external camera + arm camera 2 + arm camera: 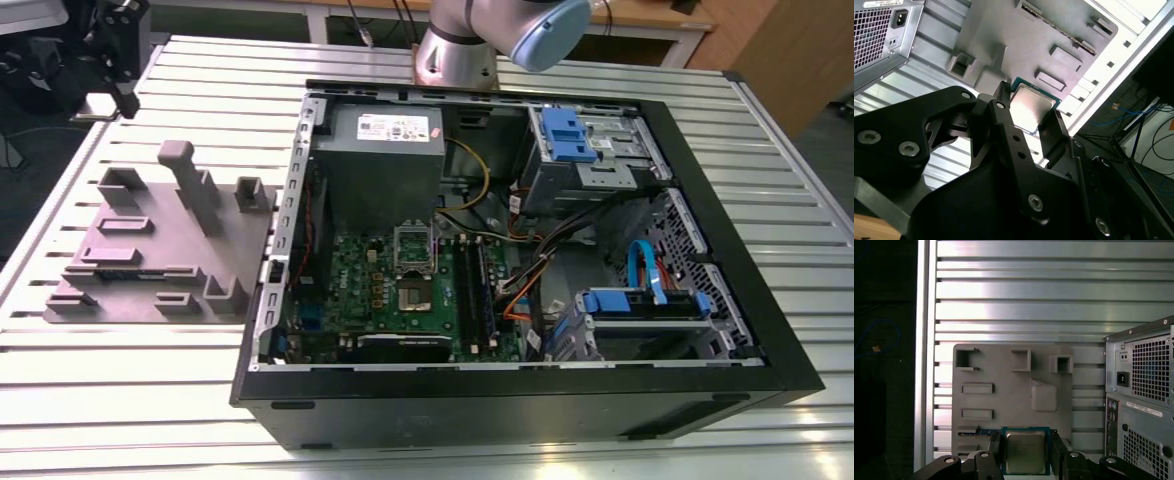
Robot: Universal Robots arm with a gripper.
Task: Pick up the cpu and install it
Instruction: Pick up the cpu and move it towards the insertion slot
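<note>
In both wrist views the cpu (1025, 452) (1033, 106), a flat square chip with a shiny silver top and a green rim, sits between the two black fingers of my gripper (1026, 447) (1030, 114). The gripper is shut on the chip's opposite edges. It hangs well above the grey moulded fixture (1014, 390) (160, 250) on the slatted table. In the exterior view the open computer case (507, 400) lies on its side, with the green motherboard (400, 290) and its metal socket frame (416, 250) facing up. The arm (461, 45) rises out of view behind the case.
A grey power-supply box (380, 140) fills the case's far corner beside the socket. Drive cages with blue clips (581, 140) and loose cables (534, 270) lie on the exterior view's right. The case's rear panel (1144, 405) stands beside the fixture. The slatted table edge (926, 365) drops off nearby.
</note>
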